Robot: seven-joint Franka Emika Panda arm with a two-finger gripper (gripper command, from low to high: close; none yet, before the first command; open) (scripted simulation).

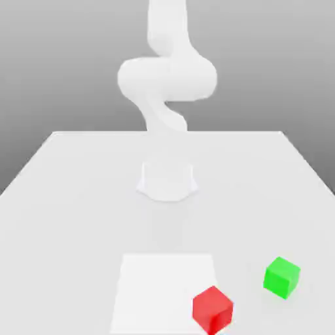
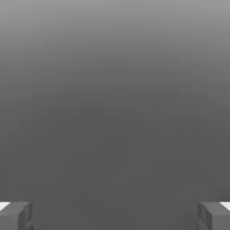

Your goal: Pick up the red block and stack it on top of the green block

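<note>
Well, fingers: the 2 fingers [image 2: 17, 218] stand wide apart in the hand view, 1 near each side of the picture, with an open gap between them.
Gripper: the gripper [image 2: 115, 216] holds nothing between its tips; plain grey, darker low down and paler higher up, lies behind that gap.
Finger surfaces: dark grey and blocky, each with a small bright white patch beside it.
Upper arm: in the exterior view the white arm [image 1: 167, 78] runs up through the top edge of the picture, above a broad, rounded section lying crosswise.
Lower arm: beneath that crosswise section it narrows and curves down toward the exterior view's right, then meets the upright column over the base.
Base: the white base [image 1: 167, 182] stands on the pale tabletop [image 1: 72, 222], toward its far side and about midway across.
Red block: the red block [image 1: 212, 310] is at the near side of the scene, turned so that a corner faces the camera, and overlaps the right-hand border of the white square [image 1: 163, 291] as seen; whether it sits partly on that square I cannot tell.
Green block: the green block [image 1: 282, 277] rests on the tabletop, farther back than the red block and toward the exterior view's right, also turned at an angle.
Spacing: the 2 blocks are apart, side by side rather than stacked.
</note>
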